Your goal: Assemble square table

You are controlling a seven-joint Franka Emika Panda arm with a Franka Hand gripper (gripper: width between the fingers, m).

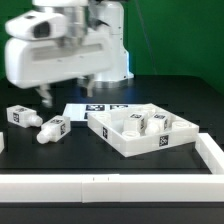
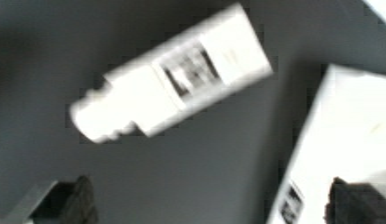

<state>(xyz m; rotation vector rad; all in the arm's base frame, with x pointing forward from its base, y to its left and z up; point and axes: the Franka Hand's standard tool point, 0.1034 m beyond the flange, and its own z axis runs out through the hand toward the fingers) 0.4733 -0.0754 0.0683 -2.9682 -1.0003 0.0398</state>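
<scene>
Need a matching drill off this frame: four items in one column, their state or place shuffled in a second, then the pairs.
Column A
1. hand
2. tabletop
3. loose leg nearest the tabletop
4. marker board

Column B
a. lying on its side on the black table
b. open, holding nothing
c. flat on the table, behind the tabletop in the exterior view
d. has white tagged legs lying in it

Pairs: 1-b; 2-d; 3-a; 4-c
</scene>
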